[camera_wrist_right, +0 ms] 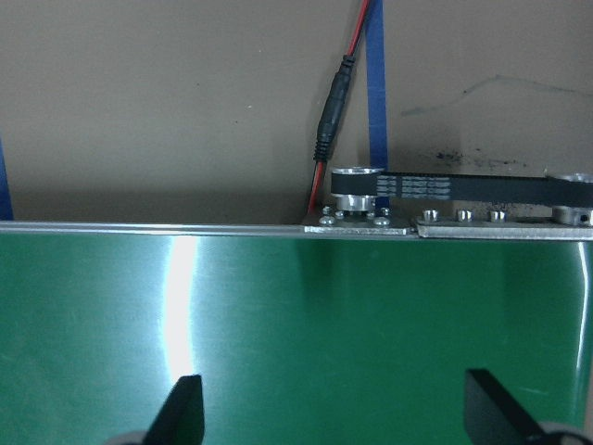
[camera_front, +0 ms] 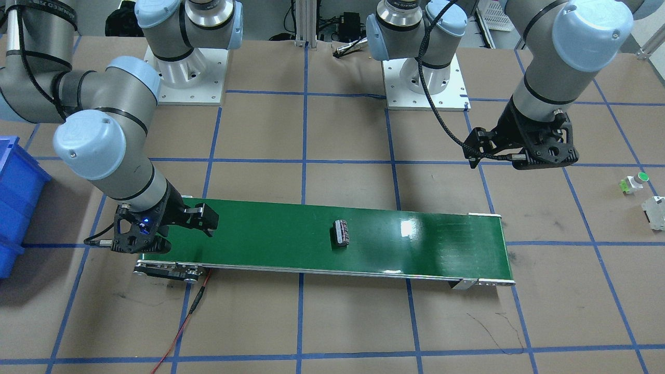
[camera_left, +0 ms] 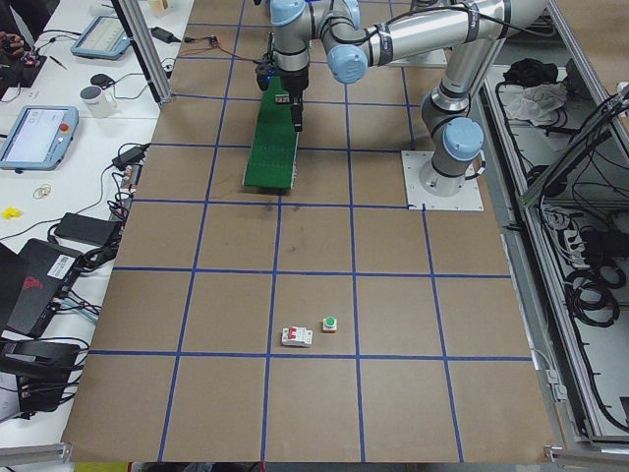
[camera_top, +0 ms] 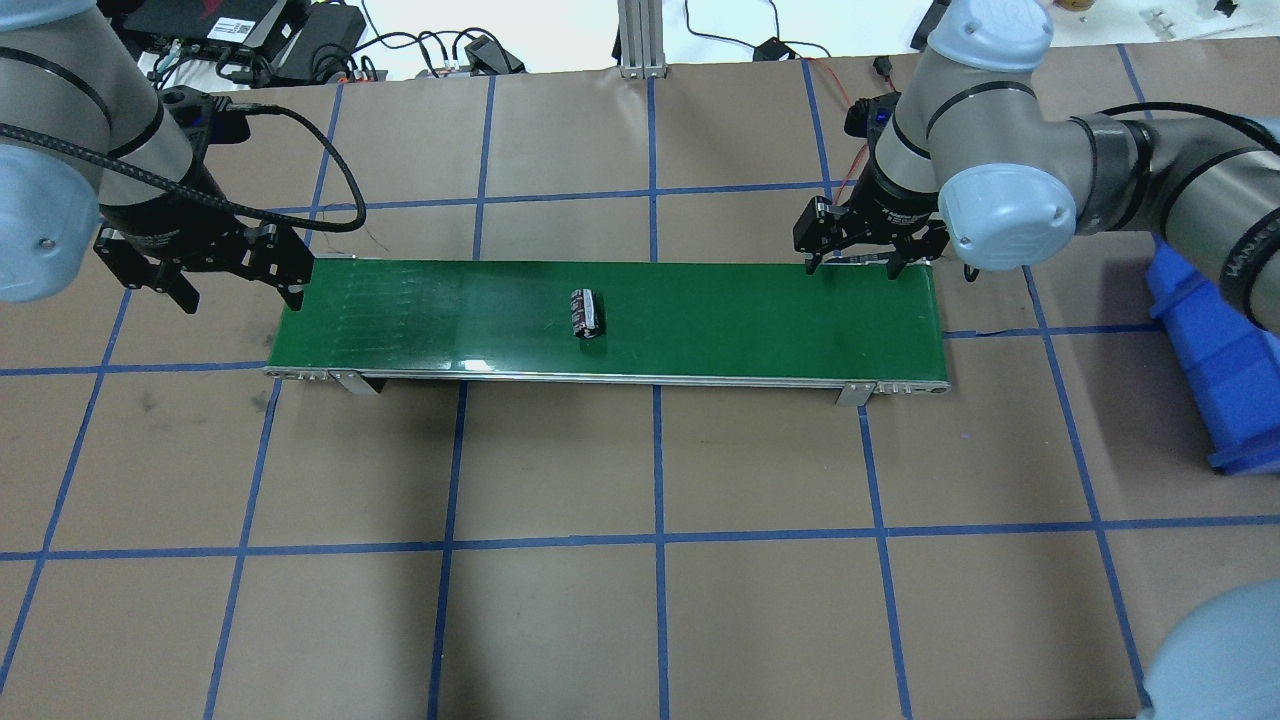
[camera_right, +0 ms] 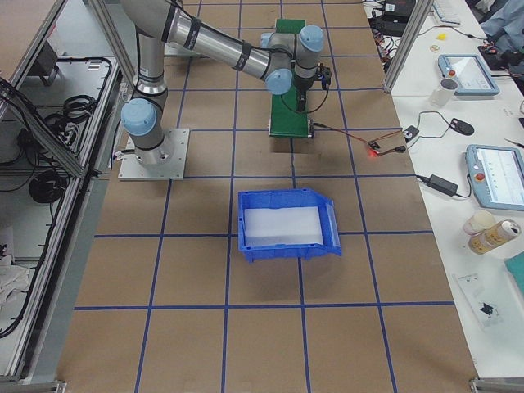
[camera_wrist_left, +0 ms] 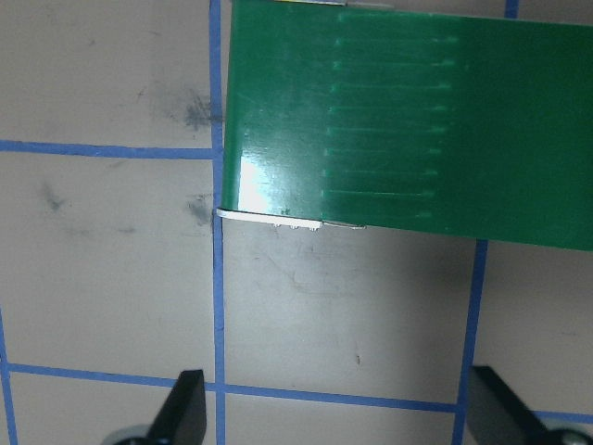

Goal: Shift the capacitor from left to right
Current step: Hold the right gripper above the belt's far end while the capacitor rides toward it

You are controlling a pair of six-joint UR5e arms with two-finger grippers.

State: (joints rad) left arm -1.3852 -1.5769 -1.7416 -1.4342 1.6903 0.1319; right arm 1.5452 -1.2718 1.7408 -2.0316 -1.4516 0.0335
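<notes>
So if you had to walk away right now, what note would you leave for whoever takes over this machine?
Left gripper: jaws open, empty, hanging just off the left end of the green belt.
Right gripper: jaws open, empty, over the belt's right end.
Capacitor: lying on its side about midway along the belt, touched by neither gripper.
Done: the capacitor is on the belt, away from the left end.
Left: it has not yet reached the right end. The right gripper looks placed to pick it up there, perhaps for the blue bin beyond.
</notes>
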